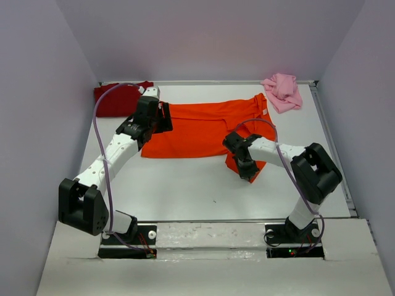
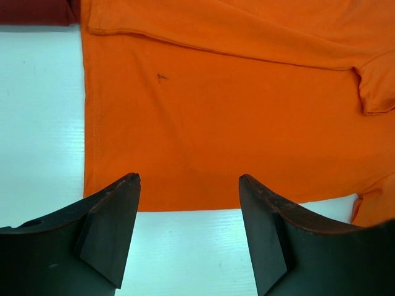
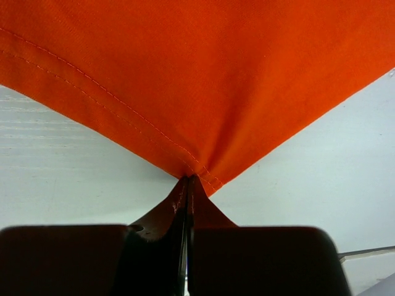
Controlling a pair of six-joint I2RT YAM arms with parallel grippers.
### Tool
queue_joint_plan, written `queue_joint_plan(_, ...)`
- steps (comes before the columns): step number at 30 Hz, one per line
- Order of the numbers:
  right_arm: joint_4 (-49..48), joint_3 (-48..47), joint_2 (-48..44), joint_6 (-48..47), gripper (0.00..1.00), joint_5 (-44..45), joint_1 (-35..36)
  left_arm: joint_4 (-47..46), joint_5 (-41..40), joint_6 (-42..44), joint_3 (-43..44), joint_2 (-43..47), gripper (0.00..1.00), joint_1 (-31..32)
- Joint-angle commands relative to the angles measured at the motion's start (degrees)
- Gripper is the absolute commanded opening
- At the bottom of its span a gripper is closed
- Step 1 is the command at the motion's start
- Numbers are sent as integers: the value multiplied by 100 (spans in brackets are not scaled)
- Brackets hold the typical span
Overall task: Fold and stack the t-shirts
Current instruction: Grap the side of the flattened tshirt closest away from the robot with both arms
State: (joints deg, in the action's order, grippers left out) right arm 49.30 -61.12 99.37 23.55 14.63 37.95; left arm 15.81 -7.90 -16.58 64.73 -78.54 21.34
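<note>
The right fingers are pressed together, pinching a hemmed corner of the orange t-shirt. The left fingers are spread, empty, over its opposite edge. The shirt lies spread mid-surface, with the dark red t-shirt at the far left and the pink t-shirt at the far right.

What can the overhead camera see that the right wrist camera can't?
Only overhead: the dark red shirt at the far left, the crumpled pink shirt at the far right, and the left arm. Only the right wrist: a close-up of the stitched hem corner pinched in the shut right pincer. Both: the orange shirt and the white table.
</note>
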Motion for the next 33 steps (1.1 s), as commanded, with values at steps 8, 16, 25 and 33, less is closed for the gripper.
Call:
queue_joint_plan(8, -236, -487, -1060, -131, 0, 971, 37, -78, -353, -697, -250, -38, 77, -86)
queue_joint_plan(16, -342, -717, -1025, -483, 0, 1042, 37, -394, 149, -1680, -1145, -91, 79, -306)
queue_joint_plan(25, -562, -743, -1139, -597, 0, 831, 37, -395, -950, -2446, -1709, -240, 79, -438)
queue_joint_plan(33, -658, -629, -1192, -650, 0, 673, 37, -430, -1284, -2701, -1481, -732, 79, -517)
